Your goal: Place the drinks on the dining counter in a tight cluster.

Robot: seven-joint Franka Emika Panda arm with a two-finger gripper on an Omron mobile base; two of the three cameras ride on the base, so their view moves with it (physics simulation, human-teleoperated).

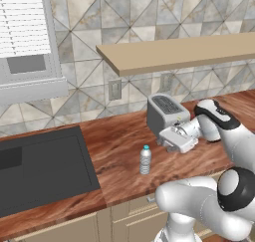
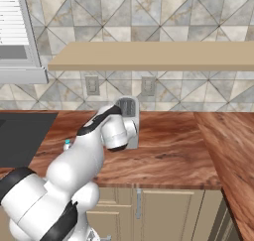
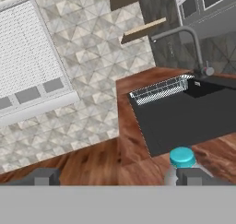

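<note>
a: okay, left base view, the small clear bottle with the blue cap stands upright on the reddish wood bench, just below the middle of the frame.

b: and the gripper?

a: right of the bottle, a bit higher in the frame, near it but apart, at the end of the white arm. behind it, a grey toaster sits toward the tiled wall.

b: spread or pinching?

a: hand view: two dark fingertips rise at the bottom edge, well apart, so the gripper is spread and holds nothing. the blue cap shows at lower right, just beside the right fingertip; whether they touch, i cannot tell.

b: what else is around?

a: dark sink basin on the left of the left base view, with the bottle just off its right edge. in the hand view, the same basin fills the right middle, with a faucet at upper right.

b: right base view?

a: the arm covers most of the bottle; its blue cap peeks out at middle left. a pale shelf runs across the wall above.
</note>
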